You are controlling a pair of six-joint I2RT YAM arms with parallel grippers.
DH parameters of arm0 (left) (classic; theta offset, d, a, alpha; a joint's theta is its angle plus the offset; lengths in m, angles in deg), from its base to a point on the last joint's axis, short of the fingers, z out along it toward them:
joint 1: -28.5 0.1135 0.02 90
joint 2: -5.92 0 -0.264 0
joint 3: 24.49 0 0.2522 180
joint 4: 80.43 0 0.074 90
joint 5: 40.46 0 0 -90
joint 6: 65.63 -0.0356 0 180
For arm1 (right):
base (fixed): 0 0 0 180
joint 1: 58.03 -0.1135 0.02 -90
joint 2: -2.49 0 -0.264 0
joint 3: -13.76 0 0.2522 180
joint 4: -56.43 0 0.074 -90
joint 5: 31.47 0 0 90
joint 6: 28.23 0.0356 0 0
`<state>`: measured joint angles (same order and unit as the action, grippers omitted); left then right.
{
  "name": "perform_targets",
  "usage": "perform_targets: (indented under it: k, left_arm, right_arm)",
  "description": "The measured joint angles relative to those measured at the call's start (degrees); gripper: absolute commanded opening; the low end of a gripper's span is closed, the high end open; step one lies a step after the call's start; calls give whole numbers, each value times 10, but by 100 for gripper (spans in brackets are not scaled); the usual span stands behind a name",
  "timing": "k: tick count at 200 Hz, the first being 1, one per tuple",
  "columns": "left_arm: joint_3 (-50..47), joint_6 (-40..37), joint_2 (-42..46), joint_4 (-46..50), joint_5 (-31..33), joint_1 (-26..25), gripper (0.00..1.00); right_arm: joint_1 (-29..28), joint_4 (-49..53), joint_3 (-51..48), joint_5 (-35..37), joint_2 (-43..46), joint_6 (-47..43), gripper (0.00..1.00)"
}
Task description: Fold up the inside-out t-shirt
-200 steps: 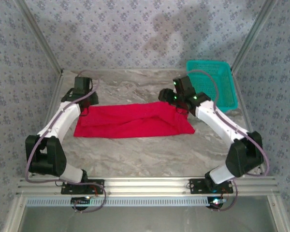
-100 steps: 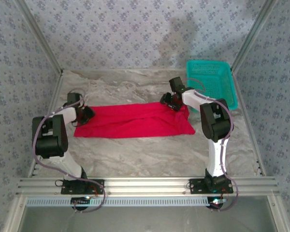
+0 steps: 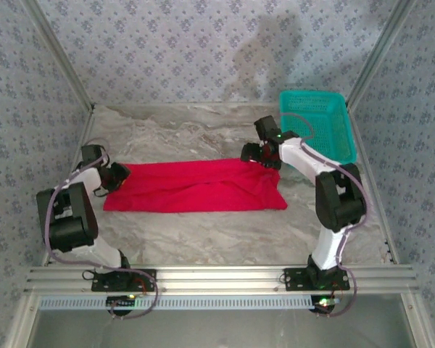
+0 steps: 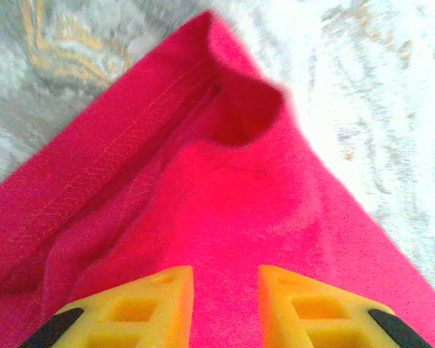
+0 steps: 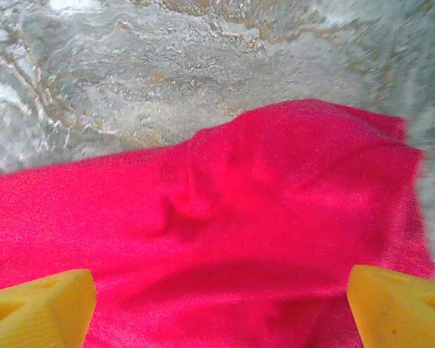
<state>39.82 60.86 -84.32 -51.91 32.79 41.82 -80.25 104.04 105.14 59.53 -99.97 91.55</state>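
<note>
The bright red t-shirt (image 3: 196, 187) lies on the table as a long flat band, running left to right. At the shirt's left end, my left gripper (image 3: 116, 176) has its yellow fingers (image 4: 167, 297) close together, with red cloth (image 4: 225, 181) below them. A stitched hem and a folded corner show just ahead of it. My right gripper (image 3: 257, 154) is over the shirt's far right corner. It is open wide, and its fingers (image 5: 36, 304) stand apart on either side of wrinkled cloth (image 5: 239, 217).
A teal mesh basket (image 3: 319, 123) stands at the back right, just beyond the right arm. The marbled tabletop (image 3: 217, 232) stretches bare in front of the shirt. Patterned walls and metal posts close in the back and both sides.
The left gripper has moved left and nearer, dragging the whole shirt slightly left and flattening it. The right arm has shifted a little and stays over the right corner.
</note>
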Motion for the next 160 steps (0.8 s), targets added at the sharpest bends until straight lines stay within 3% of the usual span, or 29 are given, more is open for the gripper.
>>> perform_targets:
  k: [48,116,133,160]
  left_arm:
    - [45,-31,77,39,33,-33,29]
    - [46,-39,79,59,37,-40,28]
    - [46,-39,77,61,37,-41,28]
    - [46,-39,72,66,30,-39,28]
  right_arm:
    - [22,51,-16,15,-11,-46,97]
    - [22,58,-27,16,-59,-55,99]
    - [22,48,-34,12,-76,-55,94]
    - [23,39,-37,13,-84,-51,69]
